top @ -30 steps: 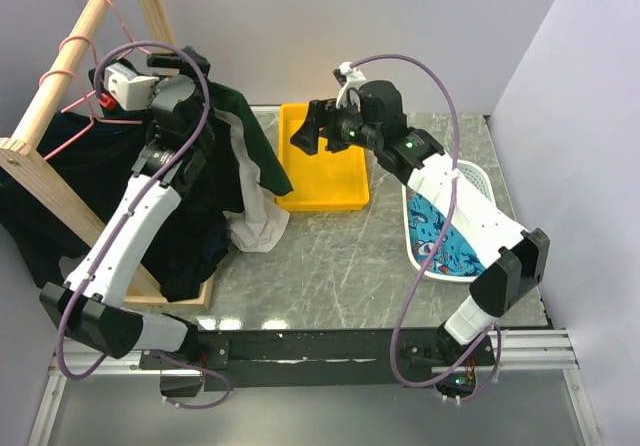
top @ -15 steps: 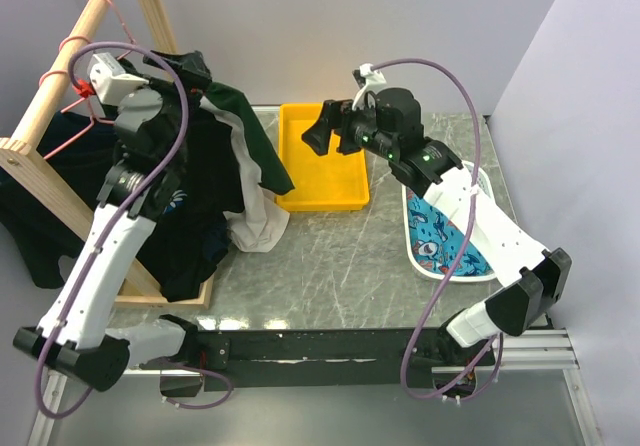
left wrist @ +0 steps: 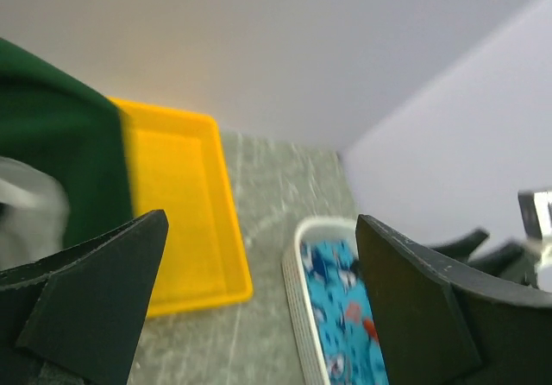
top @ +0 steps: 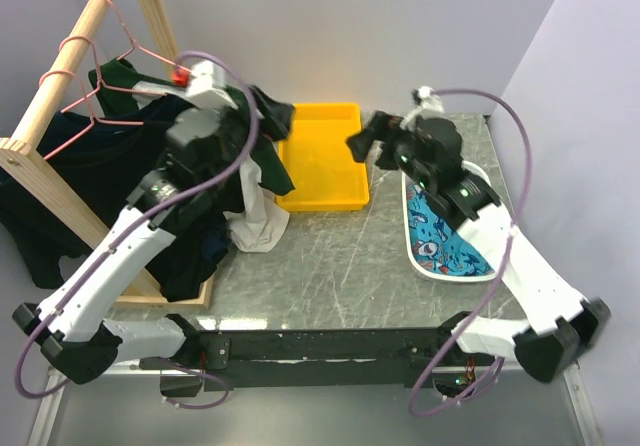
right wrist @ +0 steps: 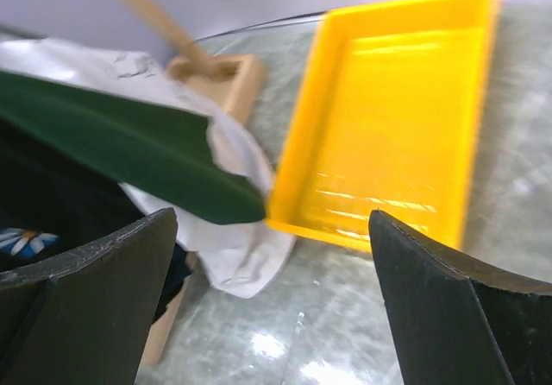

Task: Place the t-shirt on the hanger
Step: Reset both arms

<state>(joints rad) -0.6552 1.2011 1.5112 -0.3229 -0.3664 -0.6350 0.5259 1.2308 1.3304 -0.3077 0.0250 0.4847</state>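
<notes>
Above the grey marbled tabletop (top: 340,256), the left end effector (top: 268,116) and the right end effector (top: 365,144) both gape wide, empty (a yellow plastic tray (top: 325,171) lies between them). Further left, the dark green and white t-shirt (top: 265,171) drapes off a wooden rack (top: 60,76), under the thin pink wire hanger (top: 140,90).

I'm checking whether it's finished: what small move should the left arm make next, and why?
Probably draw the left gripper back from the wooden rack. It and the right gripper are open and empty, and the t-shirt looks draped on the pink hanger, its white part sagging onto the table.
</notes>
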